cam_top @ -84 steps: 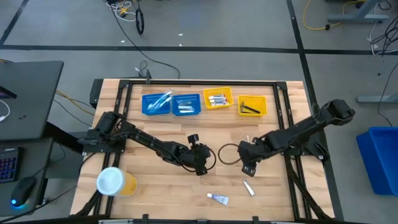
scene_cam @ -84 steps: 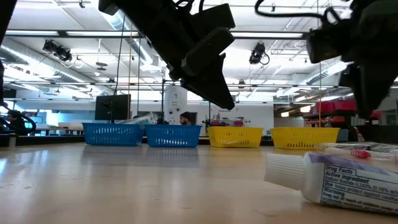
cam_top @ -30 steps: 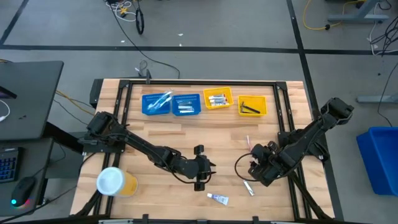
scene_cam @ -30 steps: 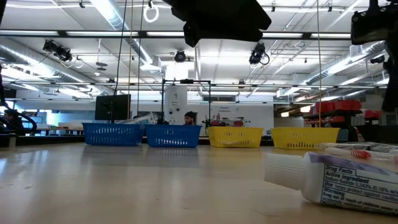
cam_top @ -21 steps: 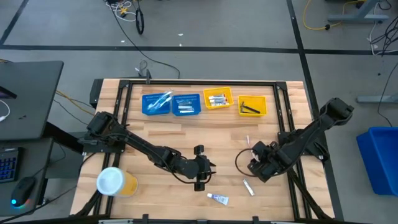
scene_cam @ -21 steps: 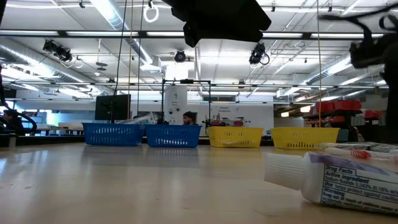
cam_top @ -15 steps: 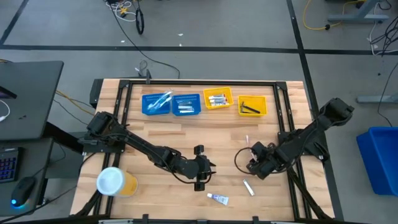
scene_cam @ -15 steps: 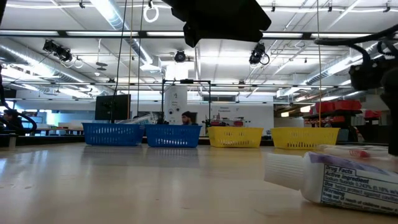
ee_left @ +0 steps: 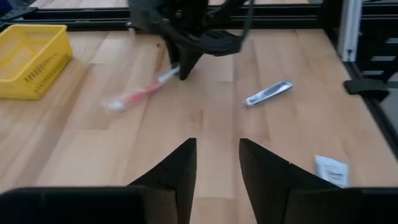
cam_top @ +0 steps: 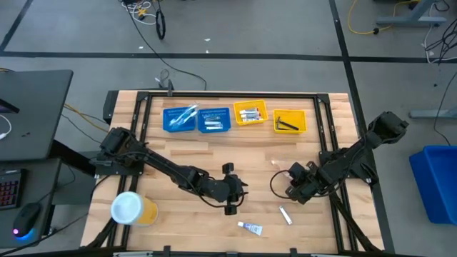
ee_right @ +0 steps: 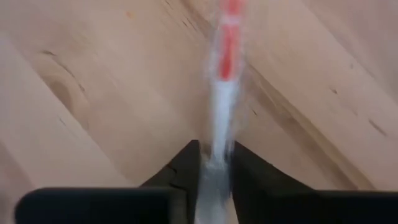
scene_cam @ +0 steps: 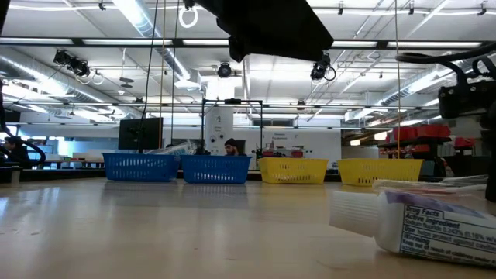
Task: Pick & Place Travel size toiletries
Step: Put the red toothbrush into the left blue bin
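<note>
A white toothbrush with a red stripe (ee_right: 225,68) sits between the fingers of my right gripper (ee_right: 214,163), which is shut on it. In the left wrist view the toothbrush (ee_left: 140,93) slants away from that gripper, blurred. In the high view my right gripper (cam_top: 288,178) is right of centre. My left gripper (cam_top: 230,207) hovers open near the table's middle, holding nothing. A silvery nail clipper (cam_top: 285,214) and a white toothpaste tube (cam_top: 250,228) lie flat near the near edge. My right gripper pinches the toothbrush between its two fingers at one end of the handle (ee_right: 217,146). The fingers point along the toothbrush, which sticks out ahead of them. The fingers slant down from the table's right side. Whether the free end (ee_left: 113,104) touches the table, I cannot tell.
Along the far edge stand two blue trays (cam_top: 180,119) (cam_top: 213,119) and two yellow trays (cam_top: 250,113) (cam_top: 290,121), each with items in it. A yellow tub with a white lid (cam_top: 132,208) stands at the near left corner. The toothpaste tube (scene_cam: 418,225) lies close in front of the low camera.
My right gripper has moved down toward the table, reached the toothbrush and taken hold of it. The toothbrush has shifted toward the table's left and shows blurred. My left gripper has risen and moved a little toward the near edge.
</note>
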